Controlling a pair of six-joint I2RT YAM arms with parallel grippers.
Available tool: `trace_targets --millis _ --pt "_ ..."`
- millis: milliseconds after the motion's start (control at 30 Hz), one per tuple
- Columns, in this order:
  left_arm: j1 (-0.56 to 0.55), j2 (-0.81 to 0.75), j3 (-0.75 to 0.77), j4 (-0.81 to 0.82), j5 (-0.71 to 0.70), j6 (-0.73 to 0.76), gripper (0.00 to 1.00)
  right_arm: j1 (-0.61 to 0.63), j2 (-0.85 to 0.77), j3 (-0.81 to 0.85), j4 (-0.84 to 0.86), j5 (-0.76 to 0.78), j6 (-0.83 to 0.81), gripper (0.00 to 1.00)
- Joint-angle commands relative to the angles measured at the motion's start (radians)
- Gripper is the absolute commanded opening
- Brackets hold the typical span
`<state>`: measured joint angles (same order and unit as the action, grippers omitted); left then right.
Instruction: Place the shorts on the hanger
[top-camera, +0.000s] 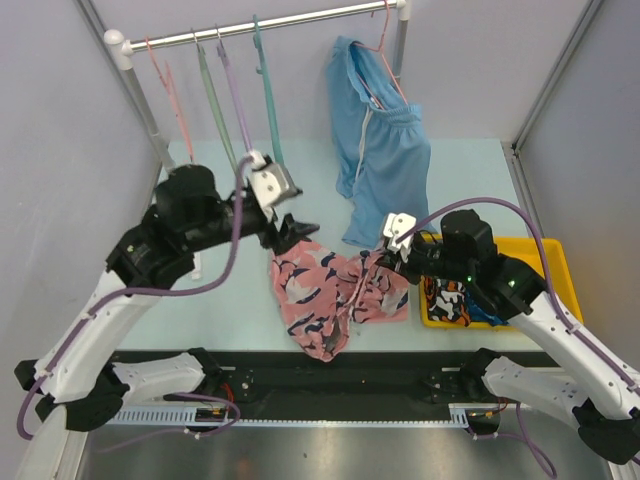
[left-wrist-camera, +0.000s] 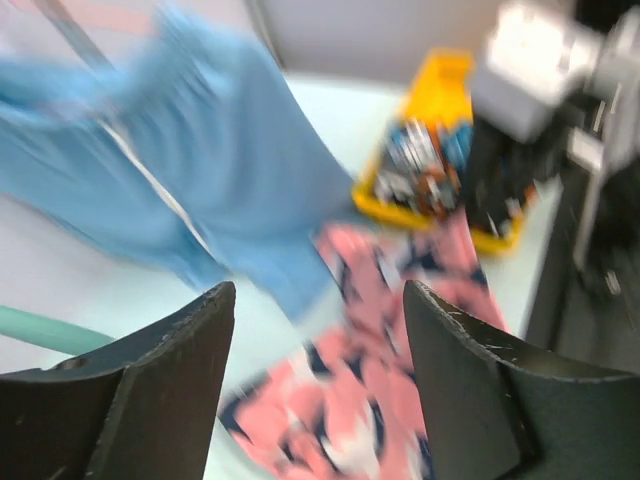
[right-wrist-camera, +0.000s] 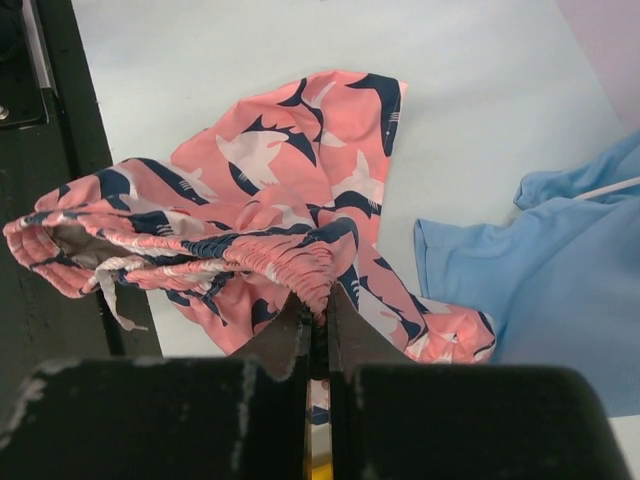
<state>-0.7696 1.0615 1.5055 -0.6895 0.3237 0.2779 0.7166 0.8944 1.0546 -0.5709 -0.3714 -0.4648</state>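
- The shorts (top-camera: 325, 290) lie crumpled at the middle of the tabletop's near edge. One fold droops over that edge onto the black strip. They are not yet on any hanger.
- Handling, by judgement: the fabric is light, thin and limp. It will sag and bunch from any single hold and may slide on a smooth plastic bar.
- The gathered elastic waistband (right-wrist-camera: 262, 255) looks the firmest part and the sensible place to take hold. A second hold further along the band would likely spread it open.
- The right gripper (right-wrist-camera: 318, 305) is clamped on that waistband, its fingers pressed together with the gathered edge between them.
- A white drawstring (right-wrist-camera: 112, 300) trails loose at the waistband's end and could snag.
- The left gripper (left-wrist-camera: 318, 298) has its fingers spread wide and holds nothing. It hovers by the far-left part of the shorts. Its own view is blurred.
- The hanger (top-camera: 268, 100) hangs by its hook from the rail (top-camera: 300, 18) above the far edge, left of centre and well apart from the shorts.
- To its left on the rail hang a purple hanger (top-camera: 236, 95), a pale green hanger (top-camera: 212, 100) and a pink hanger (top-camera: 165, 90).
- The light-blue shorts (top-camera: 385, 150) hang right of centre, their lower hem reaching the tabletop just beside the pink fabric.
- A yellow bin (top-camera: 553, 262) holding patterned clothes (top-camera: 450, 298) sits at the near right corner.
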Motion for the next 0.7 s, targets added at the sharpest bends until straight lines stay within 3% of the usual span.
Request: trace_targets --millis 0,133,267,333,667 --pt "0.006 0.047 0.182 0.065 -0.124 -0.048 0.75 0.000 0.005 0.045 0.046 0.041 0.049 0.00" --pt "0.026 0.133 0.309 0.081 -0.365 -0.153 0.72 -0.003 0.012 0.051 0.074 0.089 0.075 0.00" --pt "0.079 0.228 0.401 0.097 -0.460 -0.272 0.74 -0.013 0.018 0.053 0.078 0.083 0.072 0.00" --pt "0.079 0.261 0.444 0.120 -0.582 -0.359 0.75 -0.011 0.020 0.053 0.077 0.080 0.071 0.00" --pt "0.107 0.457 0.610 0.147 -0.825 -0.362 0.67 -0.022 -0.003 0.041 0.075 0.083 0.068 0.00"
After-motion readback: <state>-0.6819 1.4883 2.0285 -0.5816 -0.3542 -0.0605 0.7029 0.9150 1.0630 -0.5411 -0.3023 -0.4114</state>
